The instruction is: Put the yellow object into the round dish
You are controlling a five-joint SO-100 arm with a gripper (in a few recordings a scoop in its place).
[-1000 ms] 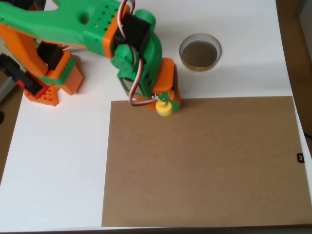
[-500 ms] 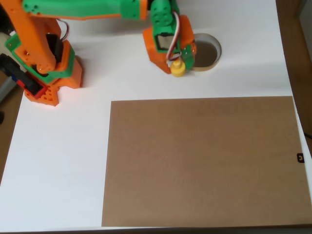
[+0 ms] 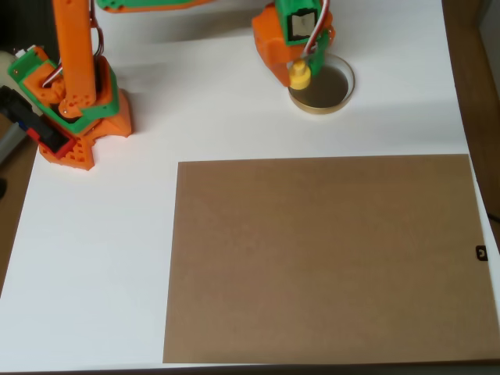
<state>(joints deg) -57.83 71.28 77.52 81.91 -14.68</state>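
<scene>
Gripper holds yellow piece at the dish's left rim

Gripper [image 3: 298, 69] sits near the top of the overhead view, its orange and green body pointing down the picture, fingers closed on the yellow piece [image 3: 299, 76]. That piece shows just below the gripper's tip and overlaps the upper left rim of the dish [image 3: 337, 100]; whether it touches the rim or hangs above it cannot be told from this angle. The dish's dark inside lies just to the right of the gripper and slightly below it. A white tabletop [image 3: 101, 258] spreads under everything. Well below the gripper lies a large brown board [image 3: 324, 262], flat on the table and apart from the dish. Far to the gripper's left stands the arm's base [image 3: 74, 117], orange and green, with the arm rising from it out of the picture's top edge.
</scene>
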